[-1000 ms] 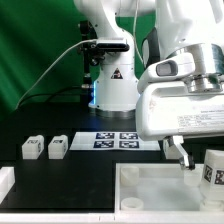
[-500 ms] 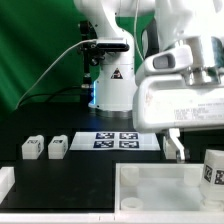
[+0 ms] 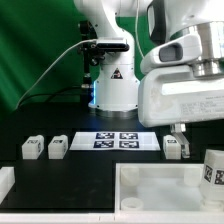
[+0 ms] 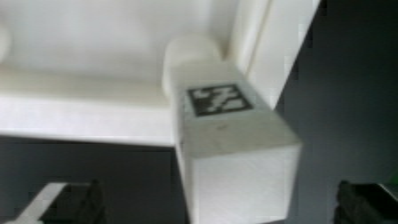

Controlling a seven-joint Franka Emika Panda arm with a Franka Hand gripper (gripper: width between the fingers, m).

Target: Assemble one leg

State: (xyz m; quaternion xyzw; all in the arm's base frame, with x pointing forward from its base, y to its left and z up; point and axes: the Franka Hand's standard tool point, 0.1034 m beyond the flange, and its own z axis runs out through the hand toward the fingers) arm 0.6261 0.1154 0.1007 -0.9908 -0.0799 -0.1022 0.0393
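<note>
In the exterior view a leg [image 3: 171,147], a small white post with a tag, stands on the black table just behind the large white tray-like part [image 3: 150,178]. My gripper [image 3: 177,143] hangs over another leg, at the right. In the wrist view that other leg [image 4: 228,120] lies between my two dark fingers [image 4: 64,203], with a gap on each side. The jaws are open and do not touch it. Two more legs [image 3: 31,148] [image 3: 57,148] stand at the exterior view's left. The leg [image 3: 213,167] under my gripper stands at the right edge.
The marker board [image 3: 115,140] lies in the middle of the table, in front of the arm's base [image 3: 112,90]. The white tray-like part also fills the background of the wrist view [image 4: 89,60]. A white block [image 3: 5,180] sits at the front left corner.
The arm has risen over the last second. The gripper has moved a little higher above the table, and the leg behind the white tray-like part now shows in the exterior view.
</note>
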